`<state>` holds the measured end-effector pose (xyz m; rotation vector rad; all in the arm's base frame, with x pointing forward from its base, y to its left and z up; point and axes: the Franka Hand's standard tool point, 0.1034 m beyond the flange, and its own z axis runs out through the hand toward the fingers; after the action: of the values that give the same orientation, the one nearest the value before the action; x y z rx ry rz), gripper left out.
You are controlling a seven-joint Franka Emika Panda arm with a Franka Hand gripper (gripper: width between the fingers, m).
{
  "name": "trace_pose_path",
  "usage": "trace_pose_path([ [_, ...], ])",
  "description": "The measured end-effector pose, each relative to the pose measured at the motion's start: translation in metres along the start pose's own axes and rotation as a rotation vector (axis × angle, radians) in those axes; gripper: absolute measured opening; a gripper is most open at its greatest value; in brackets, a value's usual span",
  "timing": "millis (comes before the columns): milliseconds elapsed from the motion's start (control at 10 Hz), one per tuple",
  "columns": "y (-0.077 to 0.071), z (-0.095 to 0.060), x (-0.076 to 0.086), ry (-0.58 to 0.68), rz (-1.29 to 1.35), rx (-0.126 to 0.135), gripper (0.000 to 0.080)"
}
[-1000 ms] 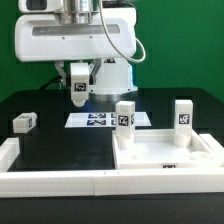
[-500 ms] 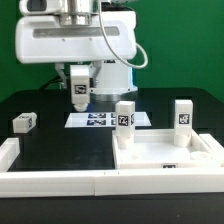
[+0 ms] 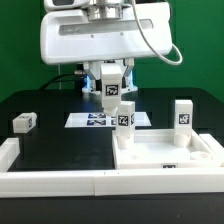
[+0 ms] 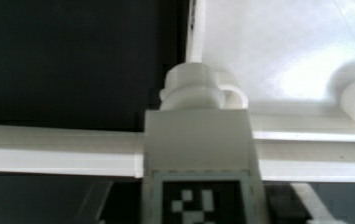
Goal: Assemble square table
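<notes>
The square table's white panel lies at the front right, and two tagged white legs stand upright on it. A third leg lies loose on the black surface at the exterior view's left. My gripper hangs just in front of the panel's left standing leg, shut on a fourth leg held upright with its tag facing the camera. In the wrist view this held leg points its stepped round end at the panel's corner, and my gripper clamps its tagged body.
The marker board lies flat behind the panel, partly under the arm. A long low white wall edges the front and left of the black surface. The robot's white base fills the back.
The arm has carried the held leg towards the exterior view's right, from over the marker board's left end to just in front of the panel's left standing leg. The grip is unchanged.
</notes>
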<state>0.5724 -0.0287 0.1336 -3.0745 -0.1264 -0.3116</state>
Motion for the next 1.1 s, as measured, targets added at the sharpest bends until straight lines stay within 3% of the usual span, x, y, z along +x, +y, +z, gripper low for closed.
trace_pose_path([
  [500, -0.004, 0.004, -0.001, -0.002, 0.015, 0.002, 0.0287],
  [700, -0.037, 0.020, 0.006, -0.007, 0.034, 0.028, 0.0287],
  [900, -0.057, 0.028, 0.025, 0.022, 0.022, 0.035, 0.0287],
  [1000, -0.066, 0.026, 0.035, 0.069, 0.010, 0.029, 0.0287],
  [1100, -0.064, 0.026, 0.037, 0.104, -0.002, 0.013, 0.0287],
])
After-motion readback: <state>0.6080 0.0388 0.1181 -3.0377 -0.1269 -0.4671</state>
